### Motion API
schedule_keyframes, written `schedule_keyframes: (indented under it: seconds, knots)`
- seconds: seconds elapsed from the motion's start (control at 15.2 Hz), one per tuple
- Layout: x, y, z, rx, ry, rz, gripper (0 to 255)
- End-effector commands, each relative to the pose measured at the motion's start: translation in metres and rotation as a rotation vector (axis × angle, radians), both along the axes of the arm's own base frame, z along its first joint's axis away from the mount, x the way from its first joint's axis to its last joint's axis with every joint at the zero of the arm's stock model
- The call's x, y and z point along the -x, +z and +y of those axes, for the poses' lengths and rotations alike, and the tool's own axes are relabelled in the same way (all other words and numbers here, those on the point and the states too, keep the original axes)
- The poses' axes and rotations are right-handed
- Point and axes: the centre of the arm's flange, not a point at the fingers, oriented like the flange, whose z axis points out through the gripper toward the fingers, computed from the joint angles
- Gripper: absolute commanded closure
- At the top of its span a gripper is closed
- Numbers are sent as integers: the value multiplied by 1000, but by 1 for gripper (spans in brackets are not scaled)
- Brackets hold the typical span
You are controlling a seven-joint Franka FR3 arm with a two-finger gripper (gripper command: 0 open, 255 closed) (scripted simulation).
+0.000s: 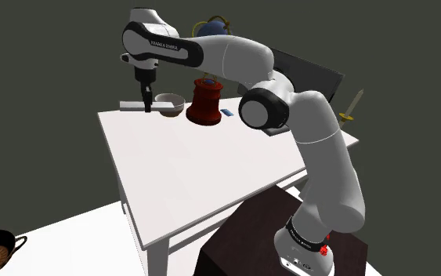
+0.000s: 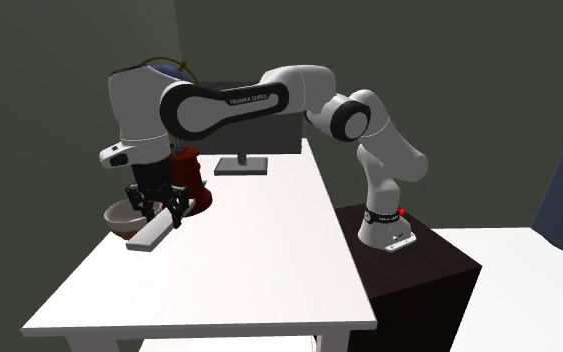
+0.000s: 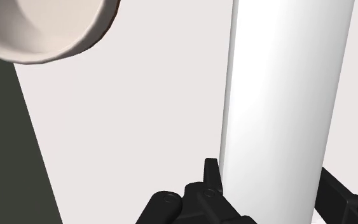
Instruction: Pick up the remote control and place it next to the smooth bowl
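- Wrist view: black gripper [image 3: 269,188] pinching the white remote control [image 3: 285,89] from both sides, just beside the pale bowl [image 3: 50,32].
- Second exterior view: remote control low over the white table [image 2: 269,260]; contact hard to tell.
- Placing step, seemingly near its end.
- Next: ease down until settled, spread the pincer, lift straight up, clear of the bowl.

Built as a white arm [image 1: 328,157] of smooth, rounded links, jointed in dark grey, banded with a black sleeve [image 2: 209,110] bearing small white lettering along the forearm, dotted with a red spot [image 2: 402,211] at the foot, and tipped with an all-black gripper [image 2: 156,210] of two angular fingers [image 3: 212,175].
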Motion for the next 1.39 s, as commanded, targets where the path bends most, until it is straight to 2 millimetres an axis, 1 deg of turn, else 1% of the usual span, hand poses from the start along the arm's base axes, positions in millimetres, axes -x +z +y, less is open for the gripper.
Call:
schedule_keyframes:
  seconds: [0.0,1.32]
  knots:
    - [-1,-10,0,0,0,-1,255]
    - [-1,-116,0,0,0,-1,255]
